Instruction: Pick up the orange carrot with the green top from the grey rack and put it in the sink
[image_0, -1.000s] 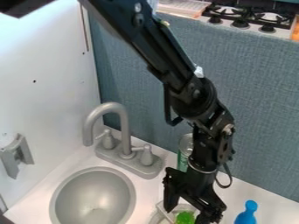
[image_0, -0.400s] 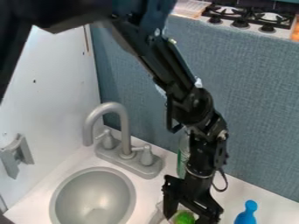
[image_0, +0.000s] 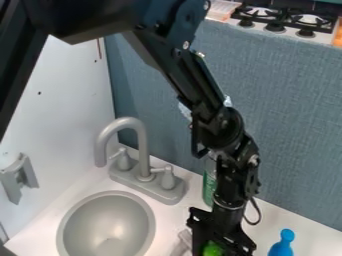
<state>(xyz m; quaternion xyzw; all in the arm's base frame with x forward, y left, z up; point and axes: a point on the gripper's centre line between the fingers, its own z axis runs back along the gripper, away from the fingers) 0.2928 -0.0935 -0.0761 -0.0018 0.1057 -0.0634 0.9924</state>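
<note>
Claw (image_0: 221, 245): at lower edge of view, right of the sink, hanging down over the counter; cannot tell whether spread or pinching.
Green thing (image_0: 212, 249): at the claw, low in view, partly hidden by it; cannot tell whether held.
Green thing, long axis: cannot tell; only a rounded bright patch shows, so no pointing direction read.
Grey piece (image_0: 181, 244): just left of the claw, cut off by lower edge; slants, upper end to the right.
Can (image_0: 208, 189): green and silver, upright on the counter, partly behind the arm (image_0: 228, 165).
Blue thing (image_0: 282, 245): right of the claw, apart from it; rounded knob toward top of view, neck below, axis leaning slightly right at the top.
Sink (image_0: 107, 227): round, grey, left of the claw, set in the white counter (image_0: 270, 212).
Faucet (image_0: 141, 147): behind the sink, 2 handles, spout arched over to the left, mouth down.
Wall: white (image_0: 73, 95) at left, with 1 grey bracket (image_0: 20, 177); blue-grey panel (image_0: 287, 115) behind the arm.
Stove (image_0: 290, 20): upper right, beyond the panel, 3 dark knobs in front.
</note>
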